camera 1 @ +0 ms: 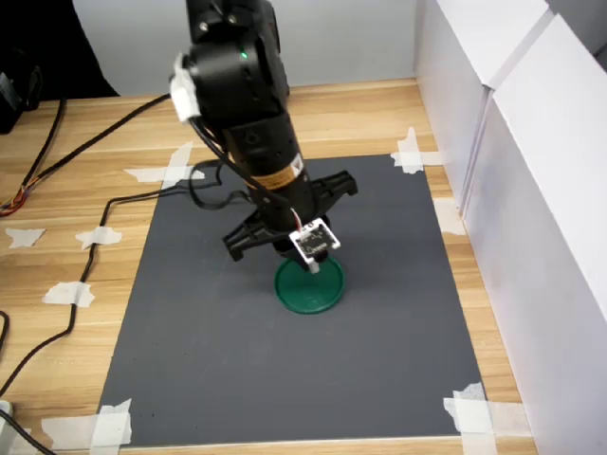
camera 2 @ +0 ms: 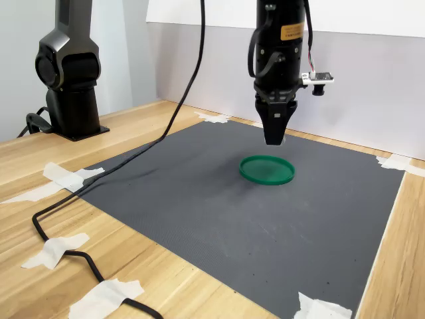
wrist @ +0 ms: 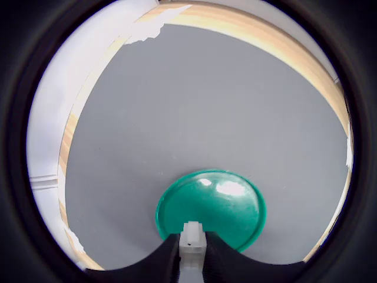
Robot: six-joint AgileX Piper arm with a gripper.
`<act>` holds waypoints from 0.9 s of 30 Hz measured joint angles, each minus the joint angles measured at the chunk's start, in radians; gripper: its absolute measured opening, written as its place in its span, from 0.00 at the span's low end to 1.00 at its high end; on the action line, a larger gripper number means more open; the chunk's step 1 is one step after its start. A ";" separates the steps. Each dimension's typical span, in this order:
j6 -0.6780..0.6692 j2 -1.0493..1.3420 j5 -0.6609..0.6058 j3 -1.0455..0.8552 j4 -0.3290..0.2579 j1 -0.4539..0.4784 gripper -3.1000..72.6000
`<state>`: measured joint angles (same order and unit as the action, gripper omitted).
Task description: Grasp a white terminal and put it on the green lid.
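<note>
1. The wrist view and the first exterior view show the small white blocky plastic terminal [wrist: 192, 240]; it sits between the two dark fingers of the gripper [wrist: 192, 259], the jaws closed on its sides. In the second exterior view the arm's body hides it.
2. The second exterior view shows what the wrist view cannot — the gripper [camera 2: 274, 139] hangs above the flat round dark green plastic lid [camera 2: 267, 170], with clear air between them.
3. In the first exterior view the lid [camera 1: 309, 286] lies partly under the arm, on a dark grey matte mat [camera 1: 285, 370] taped at its corners to a pale wooden table [camera 1: 57, 190].
4. The lid is glossy with a slightly raised rim; the mat has a fine weave.
5. The terminal's long axis runs along the fingers, its stepped end pointing out toward the lid [wrist: 210, 206].
</note>
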<state>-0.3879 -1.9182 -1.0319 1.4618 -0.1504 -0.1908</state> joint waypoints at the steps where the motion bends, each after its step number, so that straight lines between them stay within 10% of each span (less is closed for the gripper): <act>1: 0.000 -0.009 0.000 0.000 0.002 0.000 0.19; 15: -0.026 -0.049 0.013 0.002 0.049 0.001 0.22; 27: -0.009 -0.006 0.085 -0.071 0.051 0.001 0.83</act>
<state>-0.3972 -1.9245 -0.9467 1.3911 -0.0992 -0.1898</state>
